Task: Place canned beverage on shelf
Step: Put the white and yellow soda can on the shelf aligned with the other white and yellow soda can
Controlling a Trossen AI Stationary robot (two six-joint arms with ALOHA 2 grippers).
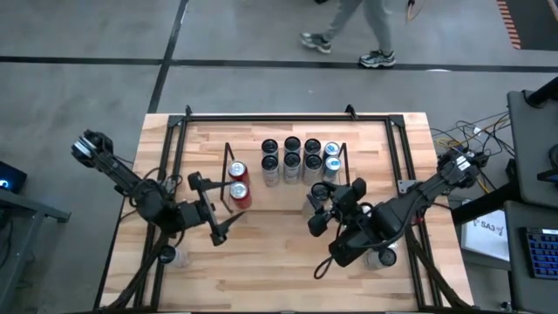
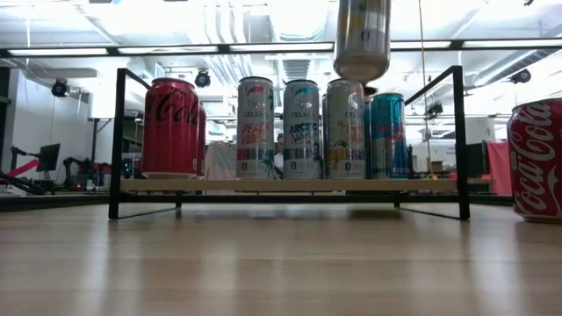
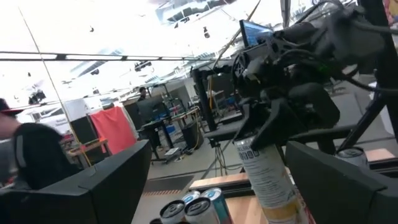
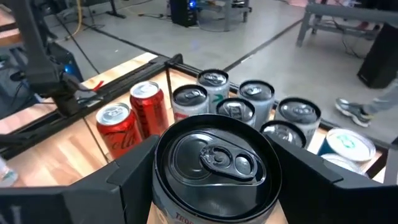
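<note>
The shelf [image 1: 228,161], a low wire rack on a wood base [image 2: 290,185], carries two red cans [image 1: 237,171] at its left end and several slim cans [image 1: 301,157] toward its right. My right gripper [image 1: 319,209] is shut on a slim pale can [image 4: 217,163], which hangs above the row of shelf cans [image 2: 362,35]. The left wrist view also shows that can [image 3: 266,180]. My left gripper [image 1: 218,223] stands open near the shelf's left front corner, with nothing between its fingers [image 3: 93,186]. My right gripper pinches the can's side wall just below the top rim [image 4: 163,186], one finger [image 4: 127,177] on each side. The fingers come slanting down from the table's near right. The can hangs nearly upright, top up, and its base [image 2: 362,63] is clear of the cans beneath.
A red cola can [image 2: 536,160] stands on the table to the right of the shelf, close to the low camera. A black tubular frame [image 1: 288,116] rims the table. A person [image 1: 366,35] walks on the floor beyond the far edge. Bare wood [image 1: 270,262] lies in front of the shelf.
</note>
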